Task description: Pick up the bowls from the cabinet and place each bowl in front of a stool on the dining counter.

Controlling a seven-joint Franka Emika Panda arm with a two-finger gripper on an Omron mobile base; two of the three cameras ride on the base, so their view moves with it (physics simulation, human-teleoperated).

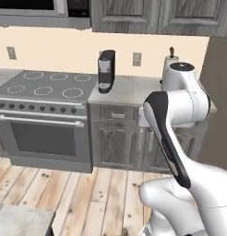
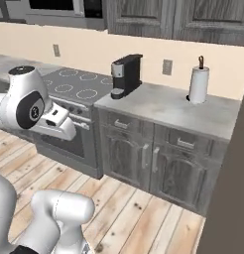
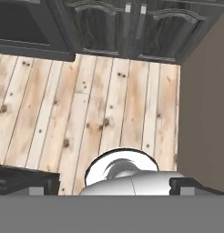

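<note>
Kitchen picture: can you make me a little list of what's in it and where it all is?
room: kitchen with a wooden plank floor
stove: left of the grey counter, glass top with ring marks
coffee machine: black, upright on the counter beside the stove
paper towel roll: white, upright on the counter, near the wall
wall cabinets: grey woodgrain, above the counter, doors closed
bowls: not visible
hand: open, holding nothing, pointing down at the floor

Coffee maker (image 2: 126, 75) on counter (image 2: 163, 110), right of stove (image 2: 69, 87).
</note>
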